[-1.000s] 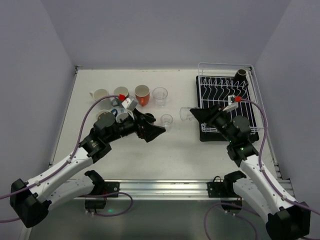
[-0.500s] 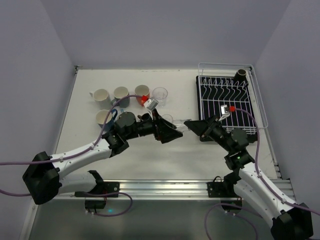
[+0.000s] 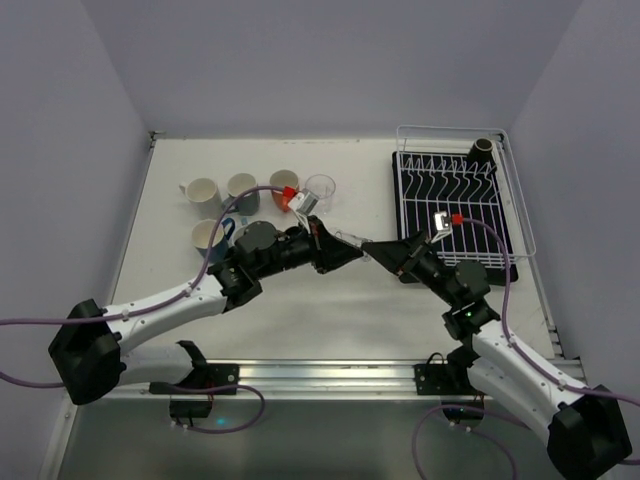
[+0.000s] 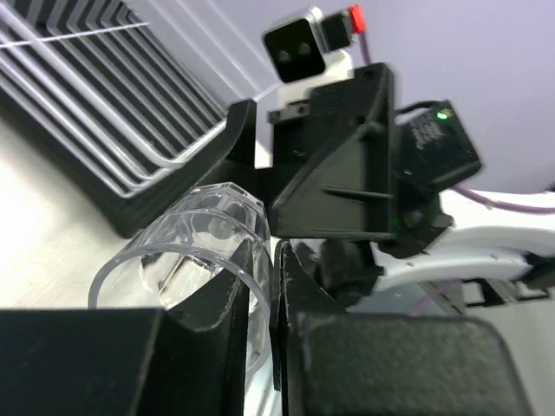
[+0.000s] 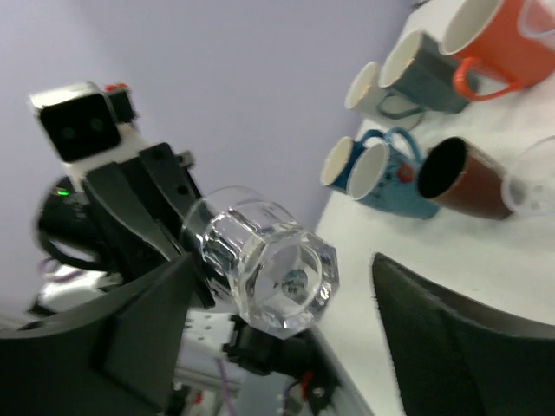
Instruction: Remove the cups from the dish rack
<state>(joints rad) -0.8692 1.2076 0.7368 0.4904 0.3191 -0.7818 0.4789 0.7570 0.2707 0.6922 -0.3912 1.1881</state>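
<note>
Walls of pale lilac (image 3: 330, 60) enclose an off-white counter (image 3: 330, 310). The left hand (image 4: 270, 260) pinches the rim of a clear faceted glass tumbler (image 4: 186, 251); the right hand (image 5: 286, 270) gapes wide, facing its base. A dark brown cup (image 3: 482, 150) stands in the white wire dish rack (image 3: 430, 185), upper right.

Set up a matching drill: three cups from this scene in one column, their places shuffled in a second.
Things:
1. clear glass
2. dark cup
3. orange mug

Places:
A. in the far right corner of the dish rack
B. rim pinched by the left gripper
C. on the table, beside the grey mug

Pairs: 1-B, 2-A, 3-C
</note>
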